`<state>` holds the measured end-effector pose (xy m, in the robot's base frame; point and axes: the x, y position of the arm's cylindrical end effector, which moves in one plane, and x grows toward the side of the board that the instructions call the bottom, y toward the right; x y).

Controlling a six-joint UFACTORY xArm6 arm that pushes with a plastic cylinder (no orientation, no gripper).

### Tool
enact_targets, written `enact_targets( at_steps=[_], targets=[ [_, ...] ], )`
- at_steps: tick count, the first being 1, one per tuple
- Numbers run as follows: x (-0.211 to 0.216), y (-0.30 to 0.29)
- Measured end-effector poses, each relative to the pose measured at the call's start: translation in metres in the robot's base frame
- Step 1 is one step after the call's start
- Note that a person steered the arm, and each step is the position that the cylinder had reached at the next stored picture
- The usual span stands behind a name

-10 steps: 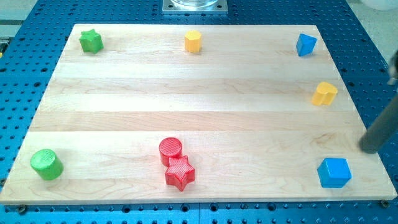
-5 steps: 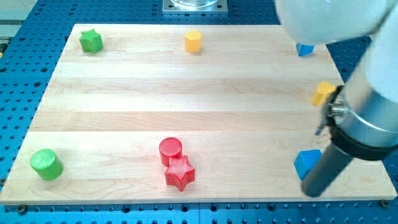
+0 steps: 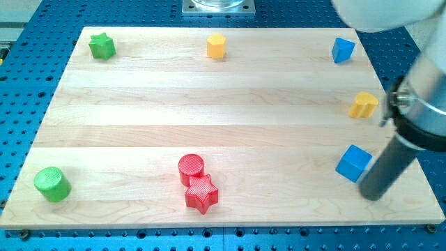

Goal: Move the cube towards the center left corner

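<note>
The blue cube (image 3: 353,163) lies near the view's right side of the wooden board (image 3: 209,111), low down, turned at an angle. My tip (image 3: 372,196) stands just to its lower right, touching or almost touching the cube's right edge. The dark rod rises from it toward the view's upper right, where the arm's white body fills the corner.
A yellow block (image 3: 363,105) lies above the cube and a small blue block (image 3: 342,50) at the top right. A yellow hexagon block (image 3: 217,46) and a green star (image 3: 102,46) lie along the top. A red cylinder (image 3: 191,168), a red star (image 3: 201,193) and a green cylinder (image 3: 52,184) lie along the bottom.
The blue cube has slid up and to the left from the bottom right corner and has turned. My tip came in from the right edge, swung lower left behind the cube, then shifted right.
</note>
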<state>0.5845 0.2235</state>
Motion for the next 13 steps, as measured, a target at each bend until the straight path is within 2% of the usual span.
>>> enact_targets(
  at_steps=[1,3,4,6,7,8,9,11,12,13],
  targets=[
    [-0.009,-0.008],
    [-0.059,-0.13],
    [-0.072,-0.137],
    [-0.006,-0.094],
    [-0.005,-0.033],
    [-0.013,-0.007],
    [-0.028,-0.011],
    [-0.08,-0.092],
    [-0.109,-0.094],
    [-0.114,-0.074]
  ],
)
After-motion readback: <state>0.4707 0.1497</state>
